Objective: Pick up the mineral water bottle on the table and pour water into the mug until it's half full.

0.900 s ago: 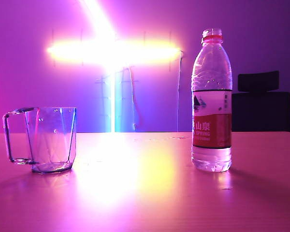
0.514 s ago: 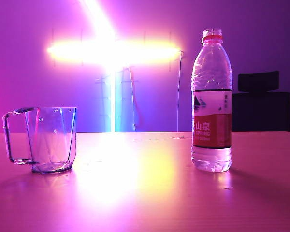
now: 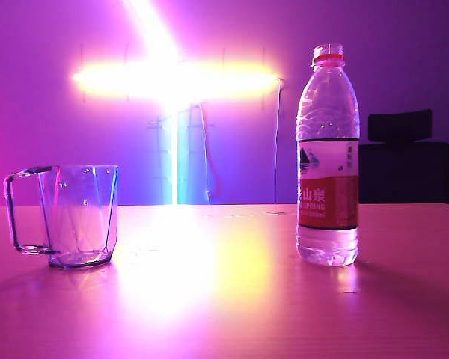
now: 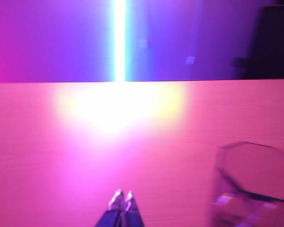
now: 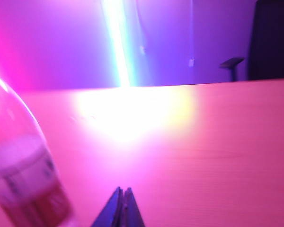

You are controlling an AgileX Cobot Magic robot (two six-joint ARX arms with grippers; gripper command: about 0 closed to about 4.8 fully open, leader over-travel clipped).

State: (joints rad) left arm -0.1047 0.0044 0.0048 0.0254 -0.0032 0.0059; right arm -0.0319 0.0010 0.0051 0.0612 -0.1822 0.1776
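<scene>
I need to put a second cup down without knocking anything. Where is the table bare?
The widest bare patch of table lies between the mug on the left and the bottle on the right. The near strip before both is free too. Nowhere looks crowded. Both the left gripper and right gripper are shut, holding nothing.

This looks like an indoor demo or lab room set up for staged lighting, not a home. A wide, smooth tabletop (image 3: 232,299) fills the foreground, tinted pink-orange. Behind it a plain wall (image 3: 52,127) glows purple and magenta under crossed bright light strips (image 3: 176,78) at about 12 o'clock, with thin cables (image 3: 277,149) hanging down the wall beside them. At roughly 2 o'clock a dark office chair (image 3: 402,161) stands against the wall behind the tabletop's far edge.
</scene>
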